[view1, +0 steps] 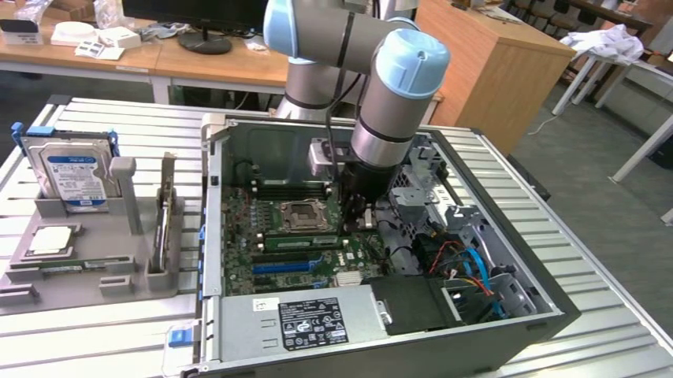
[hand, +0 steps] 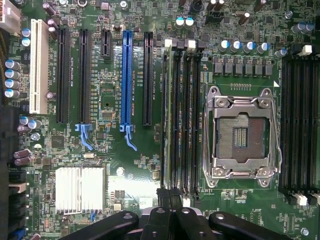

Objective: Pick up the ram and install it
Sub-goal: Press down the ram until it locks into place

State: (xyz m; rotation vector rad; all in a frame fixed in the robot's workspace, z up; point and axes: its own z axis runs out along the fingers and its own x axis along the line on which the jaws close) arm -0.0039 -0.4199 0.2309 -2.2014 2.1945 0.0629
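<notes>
The ram [view1: 299, 241] is a narrow green stick that stands edge-up in a black memory slot beside the CPU socket [view1: 299, 211], inside the open computer case [view1: 526, 315]. In the wrist view the ram [hand: 168, 115] appears as a thin pale edge in the outermost of the slots next to the socket [hand: 242, 132]. My gripper [view1: 361, 220] reaches down into the case over one end of those slots. Its black fingers [hand: 160, 220] are shut together, and I see nothing between them. My gripper [hand: 170, 212] hovers at the slot ends, close above the board.
A silver hard drive [view1: 72, 169] stands in a grey fixture [view1: 105, 272] at the exterior view's left, outside the case. The power supply [view1: 305, 319] fills the case's near corner, and coloured cables [view1: 468, 268] bunch at its right. Black and blue expansion slots [hand: 126, 75] lie beside the memory slots.
</notes>
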